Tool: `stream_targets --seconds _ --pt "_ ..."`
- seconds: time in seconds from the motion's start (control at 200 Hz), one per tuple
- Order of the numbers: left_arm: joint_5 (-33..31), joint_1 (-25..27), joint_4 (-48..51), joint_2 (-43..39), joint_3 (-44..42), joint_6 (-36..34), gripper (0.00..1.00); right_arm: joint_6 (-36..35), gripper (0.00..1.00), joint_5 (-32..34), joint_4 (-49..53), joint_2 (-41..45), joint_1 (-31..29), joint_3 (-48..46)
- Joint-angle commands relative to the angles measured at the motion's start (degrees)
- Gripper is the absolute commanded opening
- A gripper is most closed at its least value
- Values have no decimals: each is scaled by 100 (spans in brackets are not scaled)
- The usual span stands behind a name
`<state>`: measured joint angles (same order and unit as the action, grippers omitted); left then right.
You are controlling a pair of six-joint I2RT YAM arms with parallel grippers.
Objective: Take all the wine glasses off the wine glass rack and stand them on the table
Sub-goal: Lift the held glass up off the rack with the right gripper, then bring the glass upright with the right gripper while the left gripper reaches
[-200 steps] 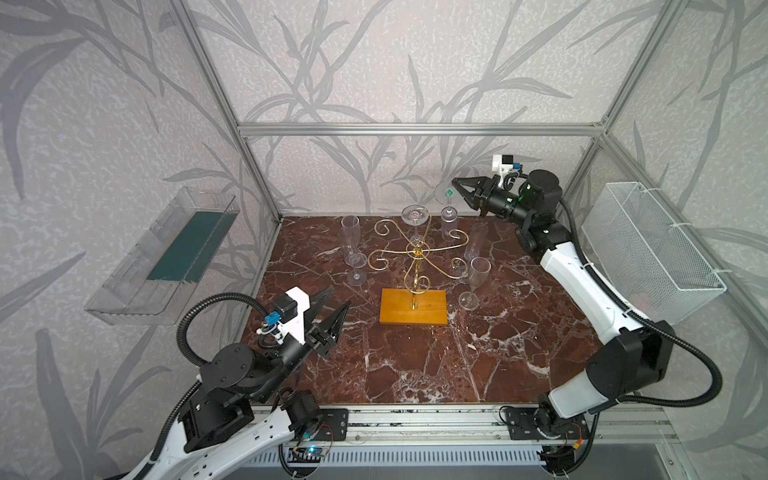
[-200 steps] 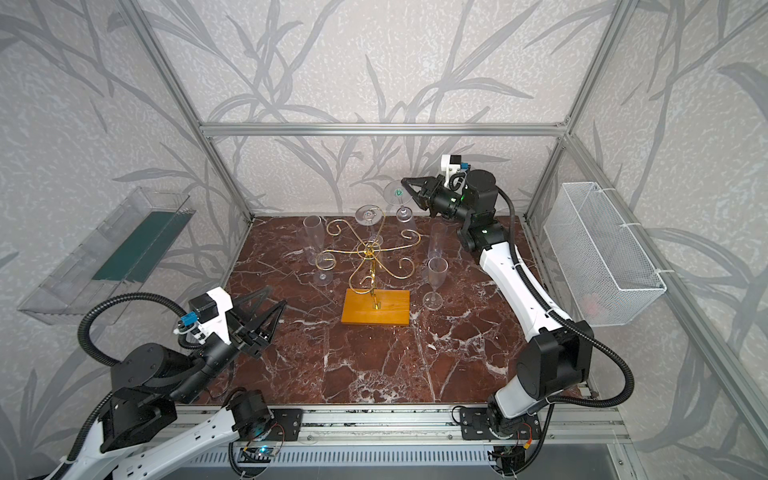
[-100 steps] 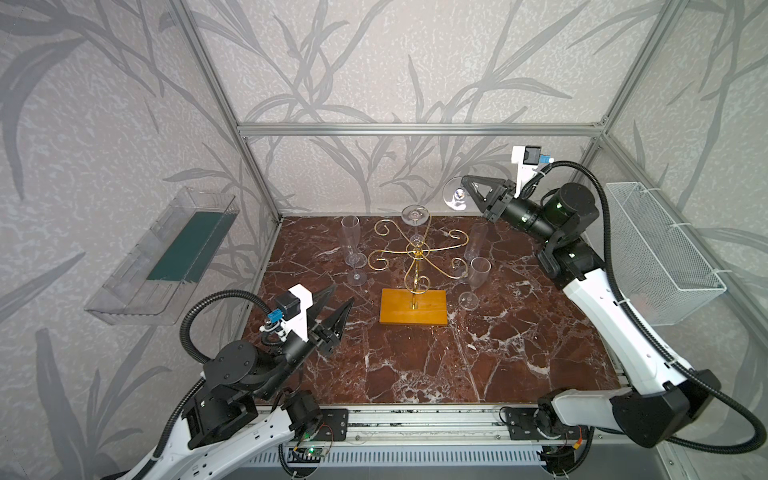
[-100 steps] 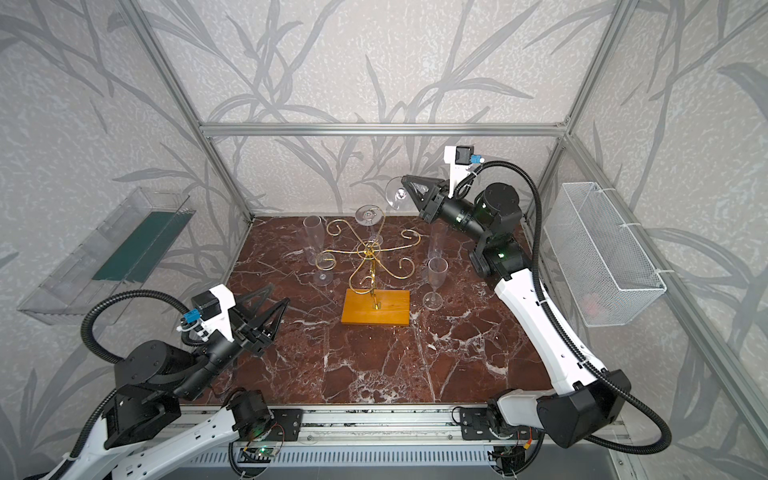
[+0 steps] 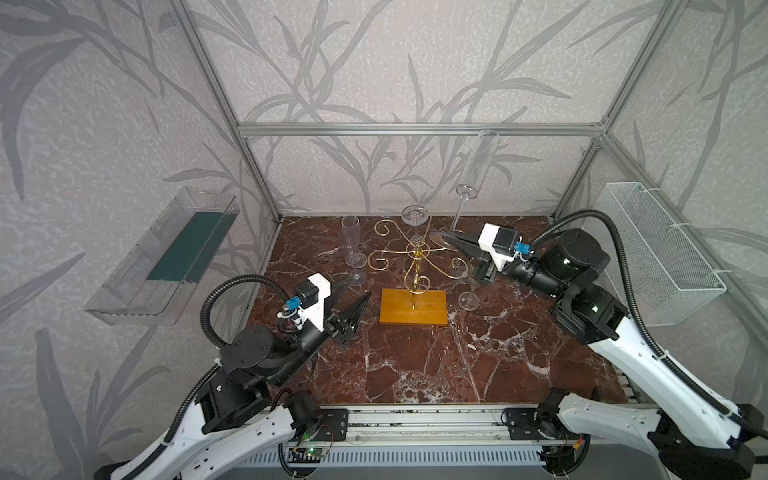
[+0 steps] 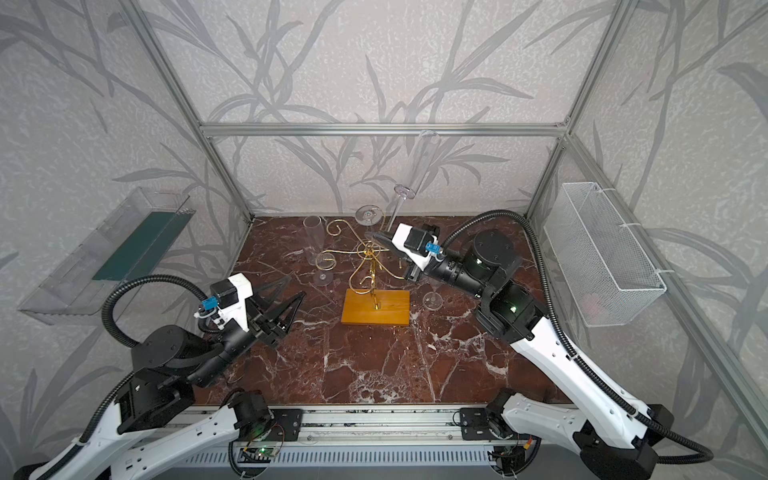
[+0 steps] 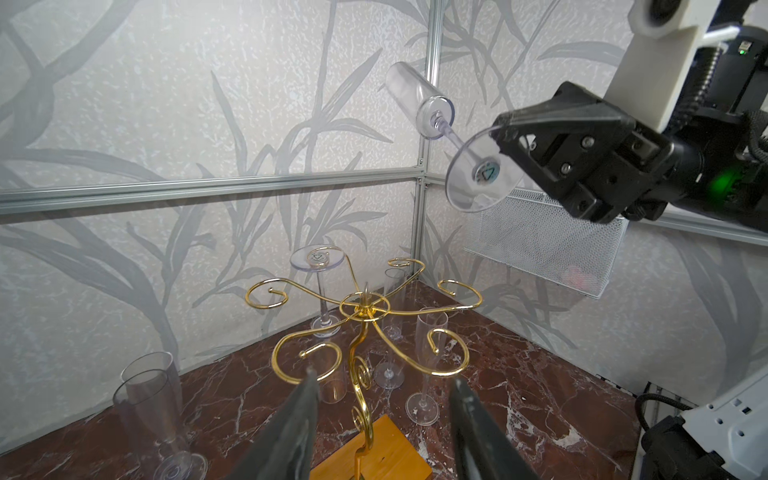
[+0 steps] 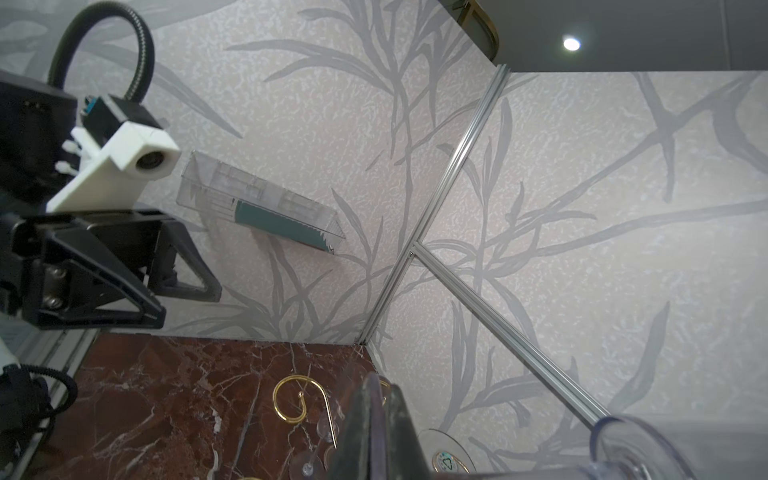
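The wine glass [image 5: 480, 162] is a clear flute, in the air behind and to the right of the wine glass rack [image 5: 415, 253], tilted with its bowl uppermost. My right gripper [image 5: 446, 239] is shut on its round foot; the left wrist view shows the foot [image 7: 484, 174] pinched in the right gripper [image 7: 503, 137]. The rack is gold wire on an orange wooden base [image 5: 413, 307]. A second glass [image 5: 415, 214] hangs upside down on a back arm. My left gripper [image 5: 356, 289] is open and empty, left of the base, pointing at the rack [image 7: 365, 305].
Clear flutes stand on the marble around the rack: one at the left [image 5: 351, 237], one at the right [image 5: 468, 300] below the right gripper, more behind it [image 7: 392, 303]. A white wire basket [image 5: 665, 249] hangs on the right wall, a clear plastic tray [image 5: 166, 257] on the left.
The right gripper has carried the glass up off the rack's back right arm and swung it bowl-up while the arm drew back. The left gripper has edged slightly toward the rack.
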<state>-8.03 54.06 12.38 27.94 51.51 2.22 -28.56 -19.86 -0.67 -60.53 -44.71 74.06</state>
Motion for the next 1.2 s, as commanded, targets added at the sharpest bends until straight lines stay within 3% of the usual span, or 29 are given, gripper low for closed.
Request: stream_targets --seconds 0.0,0.235,0.585,0.815,1.194 --pt "346 8 -201 172 284 136 53 -1808 0 766 134 213 -411 -248" --pt "847 8 -227 548 573 294 53 -3642 0 1904 -65 424 -1539 -843" --pt "1989 8 -187 1289 1126 489 53 -5314 0 2782 -1144 525 -2478 -1465" --pt "2352 3 -425 1562 1151 628 52 -5881 0 3019 -1498 464 -2865 -1680" --pt "2497 8 -872 1769 1046 734 49 -6166 0 3200 -1358 341 -3335 -1749"
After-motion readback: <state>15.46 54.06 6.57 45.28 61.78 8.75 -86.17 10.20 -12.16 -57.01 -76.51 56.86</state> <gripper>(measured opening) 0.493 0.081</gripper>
